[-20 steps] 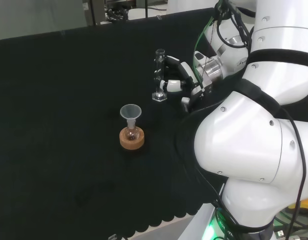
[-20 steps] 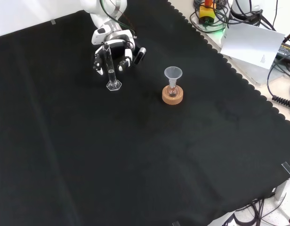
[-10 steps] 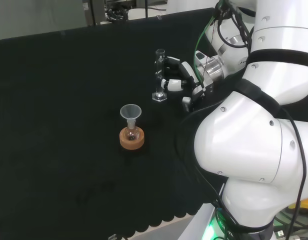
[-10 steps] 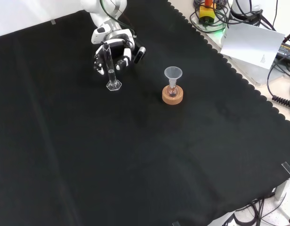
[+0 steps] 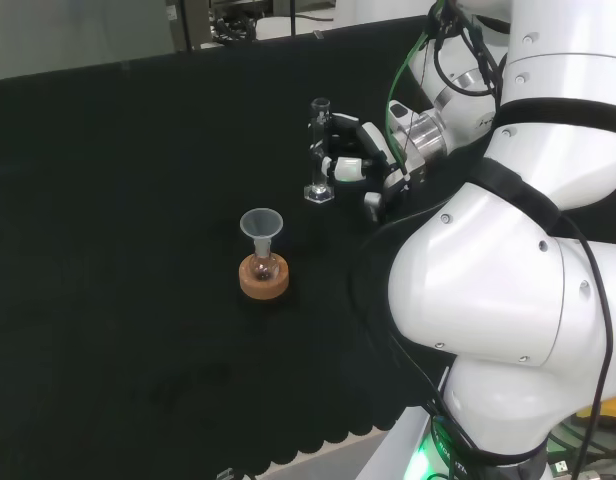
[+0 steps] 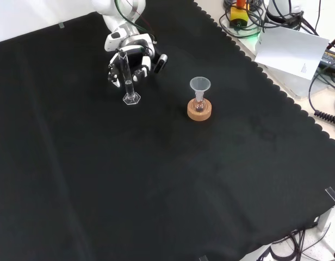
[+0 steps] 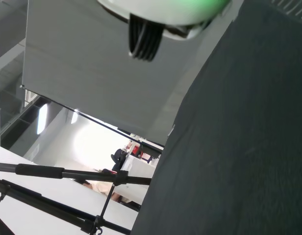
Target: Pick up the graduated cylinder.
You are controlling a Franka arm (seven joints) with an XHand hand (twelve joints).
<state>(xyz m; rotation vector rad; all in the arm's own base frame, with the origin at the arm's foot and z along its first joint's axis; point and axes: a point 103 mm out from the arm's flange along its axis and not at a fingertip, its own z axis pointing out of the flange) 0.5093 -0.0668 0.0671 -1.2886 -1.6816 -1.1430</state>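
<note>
Same as second ago: my hand still curls around graduated cylinder, fingers wrapping mid-tube for lift. Cylinder upright on cloth, left of funnel in front view.

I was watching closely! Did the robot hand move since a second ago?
No. In the head view the robot hand has stayed beside the graduated cylinder, which stands on the cloth; its fingers still curl around the tube.
</note>
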